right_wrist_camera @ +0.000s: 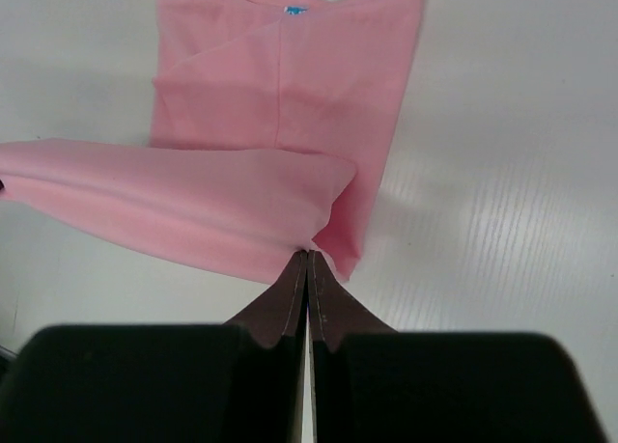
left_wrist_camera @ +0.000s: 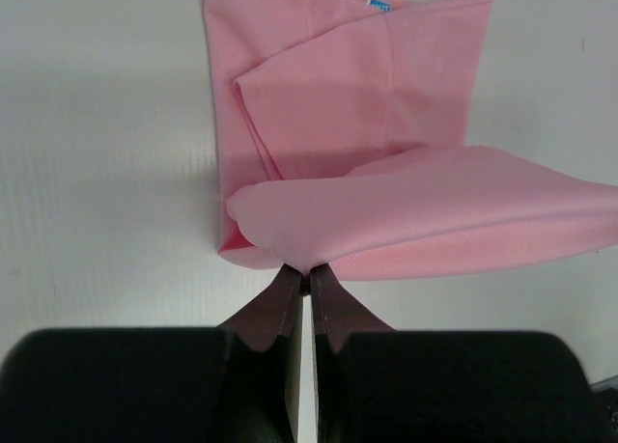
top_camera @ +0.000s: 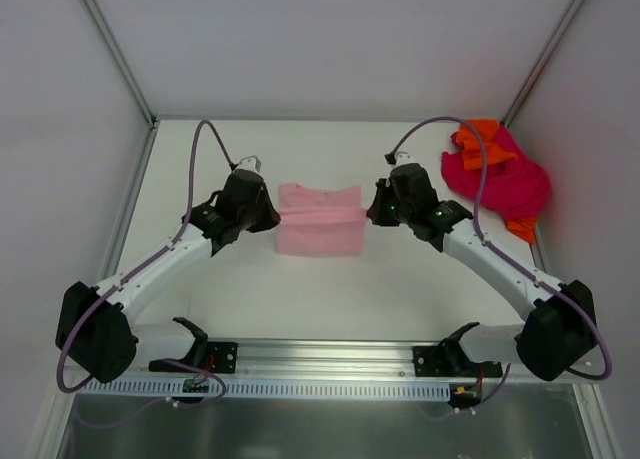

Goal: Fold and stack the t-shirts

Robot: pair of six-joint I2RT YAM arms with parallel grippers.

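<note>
Only partly visible: orange t-shirt point(top_camera: 492, 131)

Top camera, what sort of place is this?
Probably a lab robot cell: a white table walled by plain panels on metal posts, two arms bolted to a rail, and only t-shirts as props: a pink shirt pinched by the left gripper and right gripper, a magenta-orange heap far right.

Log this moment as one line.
step: folding pink t-shirt | left end effector: shut on its left edge | right end effector: shut on its right edge | far right heap: magenta-red t-shirt, orange t-shirt
</note>
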